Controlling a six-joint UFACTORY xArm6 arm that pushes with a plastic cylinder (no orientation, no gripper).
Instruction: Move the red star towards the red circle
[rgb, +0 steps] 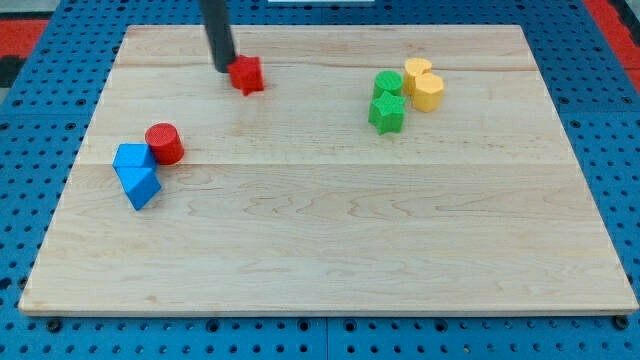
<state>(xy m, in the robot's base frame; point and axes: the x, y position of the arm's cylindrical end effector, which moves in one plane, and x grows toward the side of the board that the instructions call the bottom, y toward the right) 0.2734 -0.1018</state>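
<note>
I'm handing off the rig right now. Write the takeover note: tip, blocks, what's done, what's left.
My tip is on the board, touching or nearly touching the view's left side of the red star, near the view's top.
The red circle sits toward the view's lower left, against two blue blocks.
Green blocks and yellow blocks are clustered at the view's upper right, out of the way.
Done: tip reached the star. Left: star is far from the circle; probably reposition to its upper right, then push down-left.
</note>
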